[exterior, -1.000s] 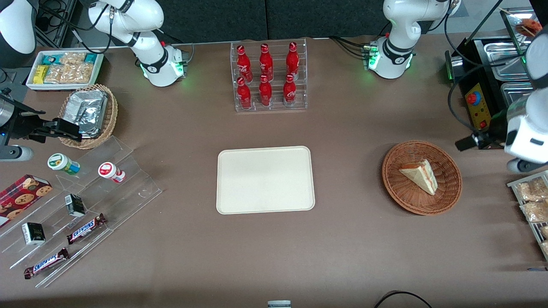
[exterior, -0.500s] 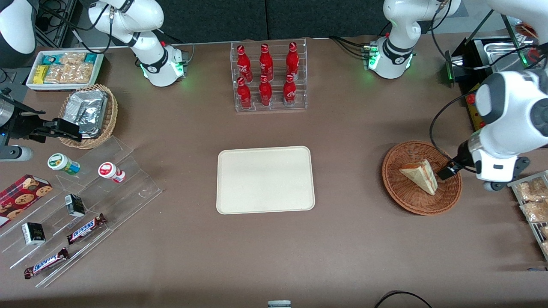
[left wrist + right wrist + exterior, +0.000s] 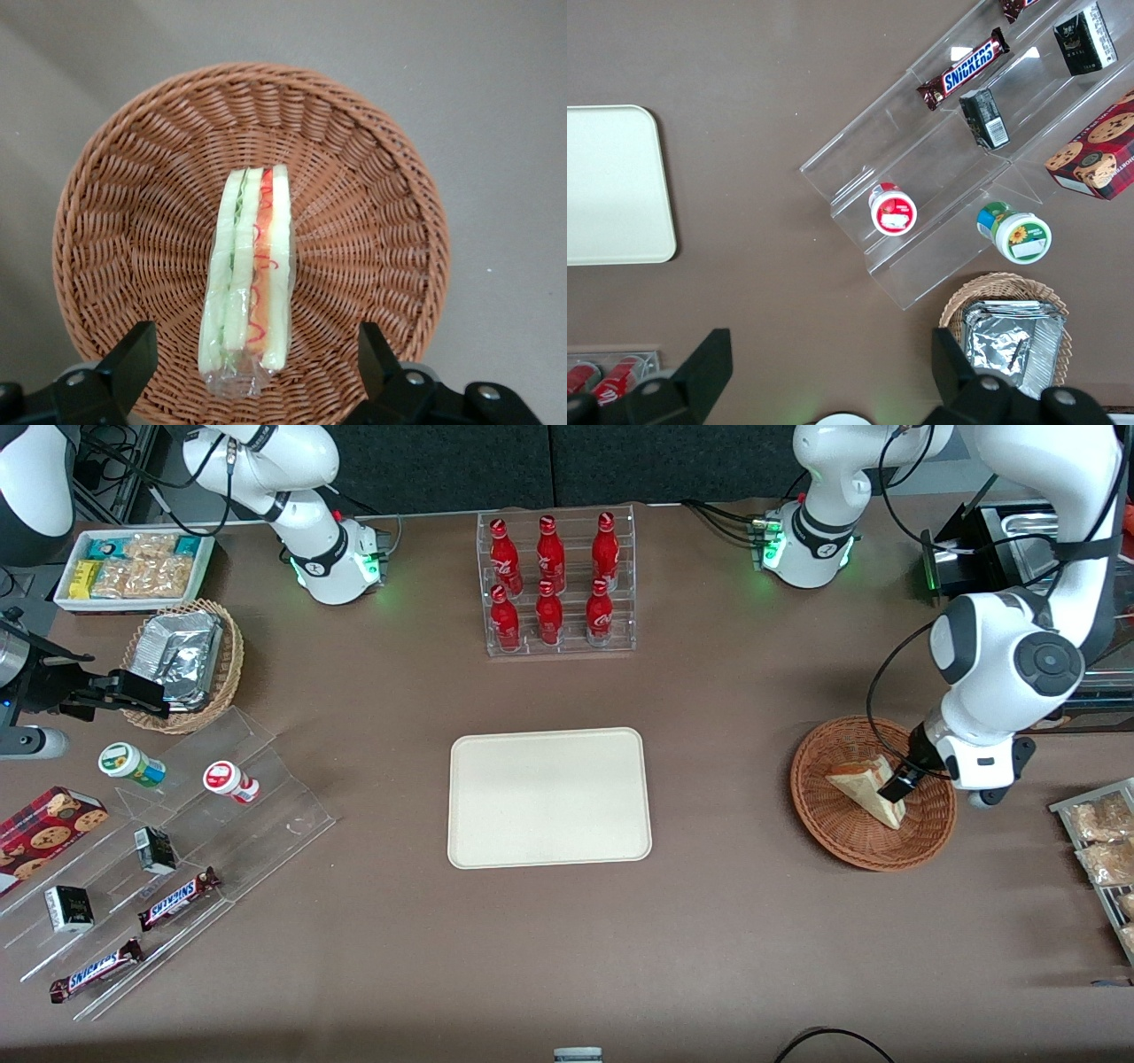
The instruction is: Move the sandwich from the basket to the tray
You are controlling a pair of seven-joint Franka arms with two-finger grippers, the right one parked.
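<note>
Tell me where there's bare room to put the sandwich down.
The tray is bare all over. Open table lies between it and the basket. The hand, open, hovers over the sandwich. It is crowded toward the parked arm's end, around the acrylic steps.

Poised directly above the basket (image 3: 106, 221), wrist pointing straight down, end effector (image 3: 252, 363) spread wide, holding nothing.

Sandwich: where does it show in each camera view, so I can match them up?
Front view: the sandwich lies in the basket, the gripper over it.
Left wrist view: the sandwich stands on edge mid-basket, between the open gripper's fingers.
Right wrist view: not in it.
Shared landmark: the basket.
</note>
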